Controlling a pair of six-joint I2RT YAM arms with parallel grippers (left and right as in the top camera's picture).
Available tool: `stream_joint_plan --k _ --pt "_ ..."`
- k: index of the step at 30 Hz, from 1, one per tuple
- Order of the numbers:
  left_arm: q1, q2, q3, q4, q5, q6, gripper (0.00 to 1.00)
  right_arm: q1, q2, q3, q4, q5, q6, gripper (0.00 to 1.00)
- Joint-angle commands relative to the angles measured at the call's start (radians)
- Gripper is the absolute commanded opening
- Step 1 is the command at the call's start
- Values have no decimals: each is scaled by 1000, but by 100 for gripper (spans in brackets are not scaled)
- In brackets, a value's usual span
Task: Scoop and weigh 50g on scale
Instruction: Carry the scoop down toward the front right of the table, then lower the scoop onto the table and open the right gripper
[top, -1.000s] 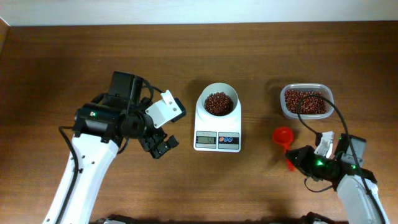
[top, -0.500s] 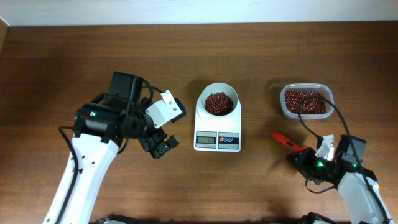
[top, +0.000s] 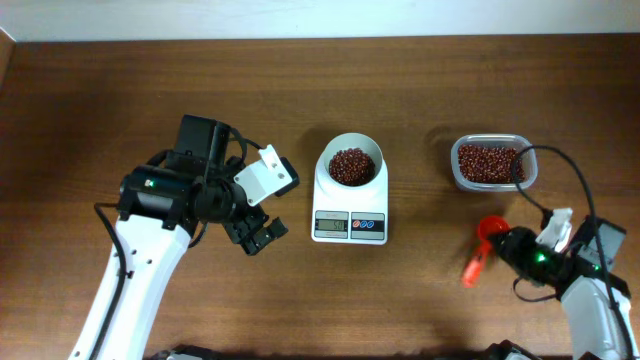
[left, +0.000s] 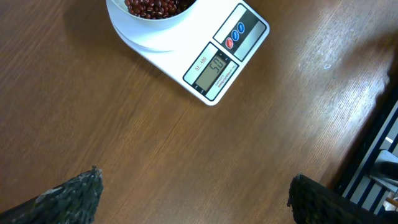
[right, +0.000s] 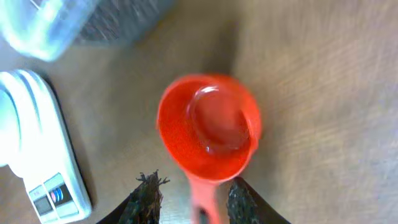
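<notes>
One scale (top: 349, 200): table (top: 300, 80) centre; we note its long axis runs near to far, display end toward the arms, white round bowl (top: 328, 152) at the far end.
Beans (top: 351, 165): dark red-brown heap in the bowl; more in the clear tub (top: 455, 170) to the right.
Scoop (top: 484, 240): glossy red plastic, round cup, lying on the table near the tub.
Right gripper (right: 194, 186): part-open, fingers flanking the scoop handle, gaps on both sides.
Left gripper (left: 194, 180): wide apart, left of the scale.

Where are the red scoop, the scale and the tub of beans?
scoop (right: 208, 127): right wrist view, inside of its cup.
scale (top: 350, 203): overhead view, white body just above the display.
tub (top: 454, 165): overhead view, left rim.
</notes>
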Motion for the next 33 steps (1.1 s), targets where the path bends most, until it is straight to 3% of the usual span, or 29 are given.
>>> stream_joint_plan --k 1,18,26,33 --pt "4 -17 -1 2 14 9 99 -6 2 29 23 0 -22 38" --pt "4 -17 -1 2 14 9 99 -6 1 35 -29 15 -18 37" --pt "4 -17 -1 2 14 9 99 -5 1 34 -149 12 -11 37" --pt "4 -17 -1 2 14 9 99 -5 3 32 -137 11 -11 43"
